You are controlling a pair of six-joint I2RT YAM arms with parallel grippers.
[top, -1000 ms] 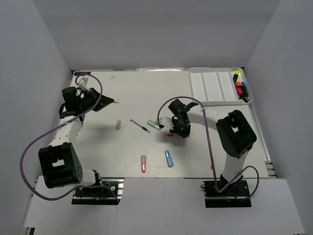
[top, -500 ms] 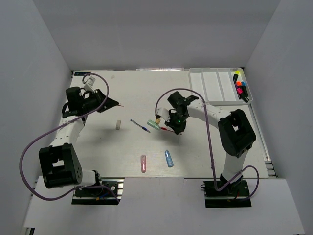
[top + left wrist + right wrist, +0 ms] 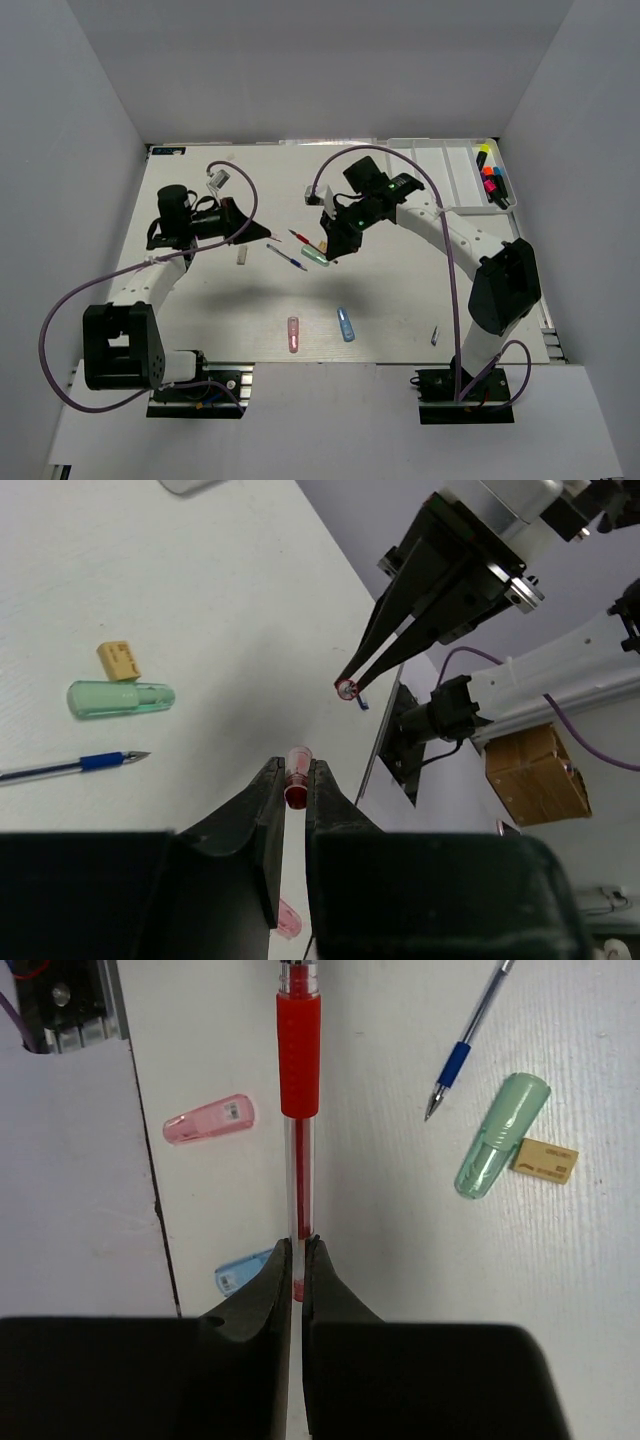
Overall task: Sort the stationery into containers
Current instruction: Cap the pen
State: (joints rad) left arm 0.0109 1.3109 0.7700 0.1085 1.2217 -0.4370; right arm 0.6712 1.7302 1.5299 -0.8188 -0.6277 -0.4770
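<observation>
Tray | highlighters in rightmost compartment | left pincer: grips red pen's cap | right pincer: grips red pen

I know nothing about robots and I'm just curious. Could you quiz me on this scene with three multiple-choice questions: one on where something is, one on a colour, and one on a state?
1. Where do the highlighters lie?
A. In the tray's far-right compartment, seen from above.
B. In its far-left compartment.
C. Loose on the table.

2. What colour is the pen that the right arm holds?
A. Blue.
B. Green.
C. Red.

3. How do the right arm's jaws stand?
A. Wide open.
B. Shut on the pen.
C. Out of view.

Answers:
1 A: they sit bunched in the last slot at the tray's right edge.
2 C: the right wrist view shows a red grip and red ink.
3 B: the jaws pinch the pen's barrel between them.
</observation>
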